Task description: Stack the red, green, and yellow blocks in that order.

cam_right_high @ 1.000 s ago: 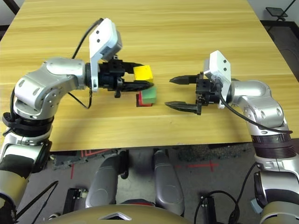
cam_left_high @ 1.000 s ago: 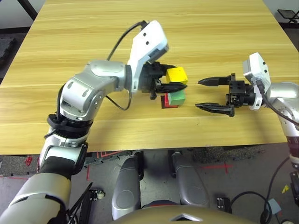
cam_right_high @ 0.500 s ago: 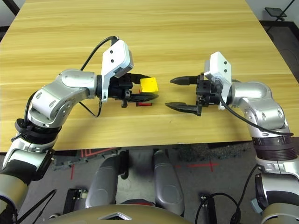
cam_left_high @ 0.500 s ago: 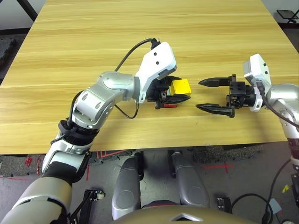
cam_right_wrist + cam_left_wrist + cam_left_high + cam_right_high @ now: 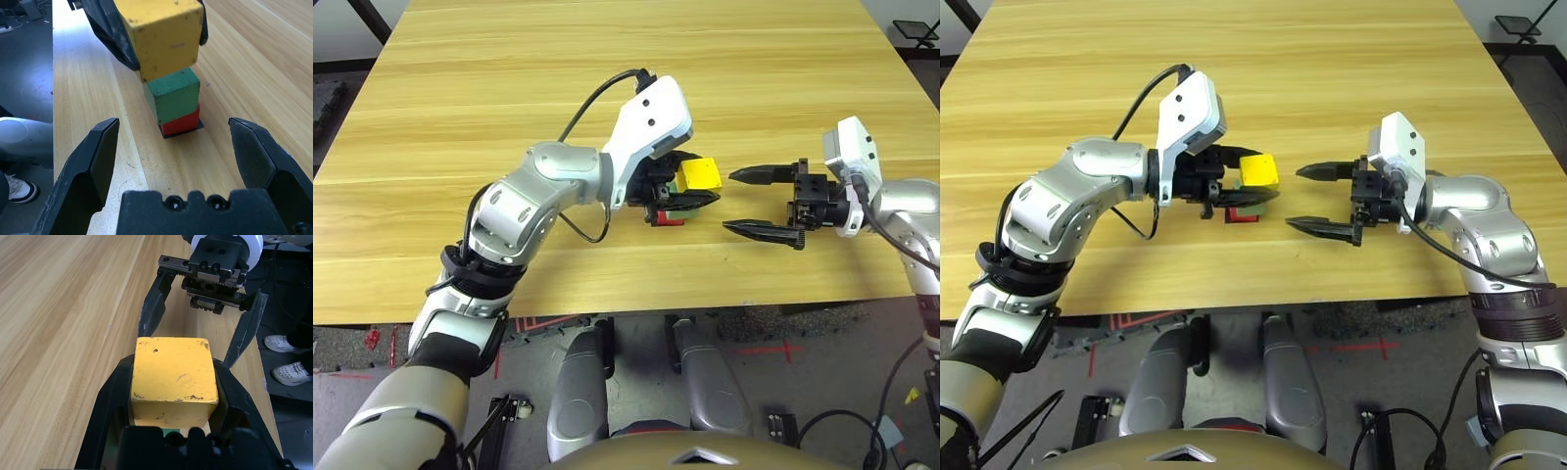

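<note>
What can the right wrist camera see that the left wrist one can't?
The right wrist view adds the red block and the flat black patch under it.

The left wrist view adds a pair of white shoes with holes.

Both show the yellow block gripped by the left hand, some of the green block, the wooden table and the right hand, wide open.
</note>
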You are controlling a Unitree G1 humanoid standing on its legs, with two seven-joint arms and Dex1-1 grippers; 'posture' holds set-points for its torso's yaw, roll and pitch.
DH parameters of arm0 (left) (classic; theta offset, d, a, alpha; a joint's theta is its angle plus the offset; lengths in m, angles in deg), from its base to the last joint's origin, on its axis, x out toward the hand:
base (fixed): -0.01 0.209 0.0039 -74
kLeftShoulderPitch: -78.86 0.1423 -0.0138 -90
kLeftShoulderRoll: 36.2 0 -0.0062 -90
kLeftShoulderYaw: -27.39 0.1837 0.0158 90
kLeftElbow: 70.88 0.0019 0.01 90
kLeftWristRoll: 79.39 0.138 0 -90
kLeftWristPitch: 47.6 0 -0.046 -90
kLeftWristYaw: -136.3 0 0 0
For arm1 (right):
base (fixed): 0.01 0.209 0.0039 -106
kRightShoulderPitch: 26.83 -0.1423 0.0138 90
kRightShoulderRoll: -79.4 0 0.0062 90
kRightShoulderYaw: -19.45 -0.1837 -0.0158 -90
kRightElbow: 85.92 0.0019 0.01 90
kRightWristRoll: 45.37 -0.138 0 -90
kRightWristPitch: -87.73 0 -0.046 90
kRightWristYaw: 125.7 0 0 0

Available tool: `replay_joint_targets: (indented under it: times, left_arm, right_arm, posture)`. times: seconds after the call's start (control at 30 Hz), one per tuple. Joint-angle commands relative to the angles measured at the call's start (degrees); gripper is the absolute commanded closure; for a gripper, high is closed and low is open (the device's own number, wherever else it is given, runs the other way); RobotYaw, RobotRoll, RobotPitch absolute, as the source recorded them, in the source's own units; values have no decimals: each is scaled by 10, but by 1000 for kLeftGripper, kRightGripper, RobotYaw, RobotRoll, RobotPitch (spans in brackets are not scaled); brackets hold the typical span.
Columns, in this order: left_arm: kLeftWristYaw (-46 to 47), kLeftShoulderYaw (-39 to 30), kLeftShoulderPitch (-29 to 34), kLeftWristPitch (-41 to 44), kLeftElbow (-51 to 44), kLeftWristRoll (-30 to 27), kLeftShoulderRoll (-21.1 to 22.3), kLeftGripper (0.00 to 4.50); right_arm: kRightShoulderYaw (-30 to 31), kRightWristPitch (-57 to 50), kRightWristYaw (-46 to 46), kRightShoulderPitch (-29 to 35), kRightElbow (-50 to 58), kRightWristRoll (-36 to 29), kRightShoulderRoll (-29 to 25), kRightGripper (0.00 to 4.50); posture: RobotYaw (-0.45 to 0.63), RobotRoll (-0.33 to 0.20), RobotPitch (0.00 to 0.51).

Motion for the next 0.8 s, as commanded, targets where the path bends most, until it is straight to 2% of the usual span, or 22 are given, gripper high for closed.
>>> replay_joint_targets:
  times: [0.03, 0.13, 0.2, 0.23, 0.27, 0.33, 0.4, 0.43, 0.8]
  left_arm:
    - [-18, 26, 20, -19, 13, 15, 12, 2400]
    - [-25, 34, 36, -30, 15, 23, 22, 2400]
    - [-25, 35, 42, -38, 16, 26, 23, 1672]
    - [-26, 35, 44, -40, 17, 28, 23, 1419]
    - [-26, 35, 46, -42, 17, 29, 23, 1362]
    - [-27, 34, 47, -45, 21, 33, 20, 1562]
    - [-27, 33, 46, -50, 28, 36, 19, 2298]
    - [-26, 31, 45, -53, 31, 38, 17, 2423]
    - [-31, 30, 38, -68, 46, 44, 14, 2409]
  right_arm:
    - [-8, -8, -2, 8, 13, -9, -4, 0]
    - [-9, -9, -3, 11, 16, -12, -6, 0]
    - [-10, -10, -4, 14, 19, -14, -8, 0]
    - [-10, -11, -5, 15, 21, -15, -9, 0]
    - [-11, -11, -5, 16, 22, -16, -9, 0]
    - [-10, -12, -5, 17, 21, -17, -9, 0]
    - [-9, -13, -5, 17, 21, -17, -8, 0]
    - [-9, -14, -5, 17, 22, -17, -8, 0]
    - [-6, -13, -5, 10, 17, -15, -3, 0]
  posture:
    - [208, 69, 269]
    - [206, 67, 273]
    - [205, 67, 276]
    - [205, 67, 276]
    - [205, 66, 277]
    - [206, 66, 278]
    - [206, 66, 279]
    - [206, 66, 279]
    - [206, 69, 273]
